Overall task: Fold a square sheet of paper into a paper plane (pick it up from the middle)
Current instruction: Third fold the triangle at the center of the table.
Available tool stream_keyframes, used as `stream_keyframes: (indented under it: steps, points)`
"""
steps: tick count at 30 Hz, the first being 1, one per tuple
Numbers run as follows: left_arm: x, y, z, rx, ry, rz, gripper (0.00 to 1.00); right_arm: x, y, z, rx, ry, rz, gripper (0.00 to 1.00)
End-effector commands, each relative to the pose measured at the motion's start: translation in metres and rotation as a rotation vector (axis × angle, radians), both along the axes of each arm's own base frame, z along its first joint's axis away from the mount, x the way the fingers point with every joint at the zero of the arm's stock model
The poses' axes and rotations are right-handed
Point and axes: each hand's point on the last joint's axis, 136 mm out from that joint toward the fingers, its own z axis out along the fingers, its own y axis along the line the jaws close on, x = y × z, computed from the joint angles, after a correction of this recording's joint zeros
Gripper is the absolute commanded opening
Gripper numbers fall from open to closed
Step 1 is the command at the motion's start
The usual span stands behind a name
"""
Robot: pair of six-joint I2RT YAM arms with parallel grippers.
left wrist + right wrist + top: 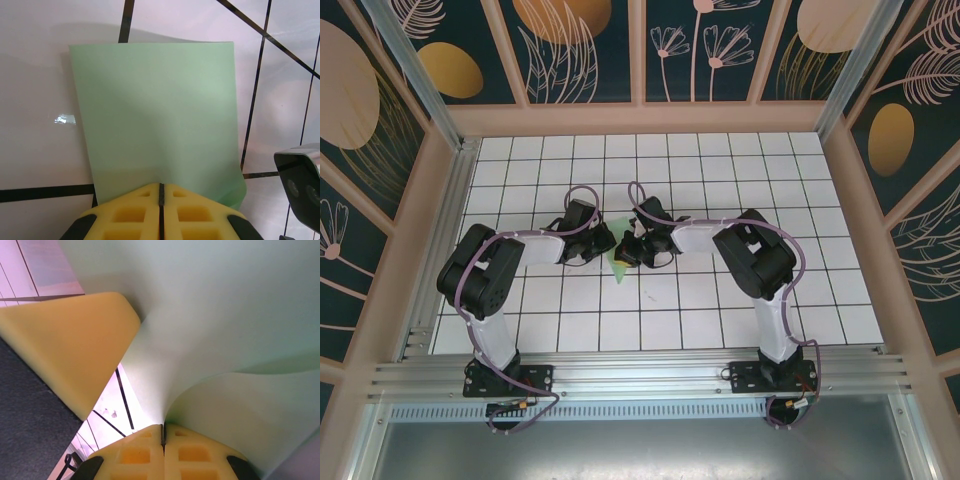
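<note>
The square sheet of paper [618, 266], pale mint green, hangs doubled over above the middle of the table between my two grippers. In the left wrist view the sheet [155, 105] spreads out flat from the jaw tips, and my left gripper [161, 186] is shut on its near edge. My right gripper [162, 427] is shut on a curling edge of the sheet [225, 315]. The left gripper's yellow finger [70, 350] presses the paper right beside it. From above, the left gripper [612, 253] and right gripper [632, 250] nearly touch. No paper plane shape can be made out.
The white grid table [720, 180] stretches around both arms, fenced by patterned walls [580, 50] on three sides. An aluminium rail [640, 375] runs along the near edge. The right wrist's camera housing [300, 185] sits close to the sheet's right side.
</note>
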Motion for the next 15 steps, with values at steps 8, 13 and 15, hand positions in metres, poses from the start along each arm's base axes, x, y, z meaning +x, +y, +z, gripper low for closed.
stream_keyframes:
  steps: [8,13,15]
  points:
    - [-0.009,0.007,-0.016,0.035,0.036,-0.011,0.1,0.005,-0.011,-0.002,-0.006,-0.015,-0.062,0.0]
    - [-0.009,0.006,-0.015,0.035,0.036,-0.011,0.1,0.006,-0.011,0.006,0.026,-0.031,-0.068,0.0]
    - [-0.009,0.007,-0.016,0.036,0.037,-0.011,0.1,0.007,-0.01,0.006,0.03,-0.032,-0.066,0.0]
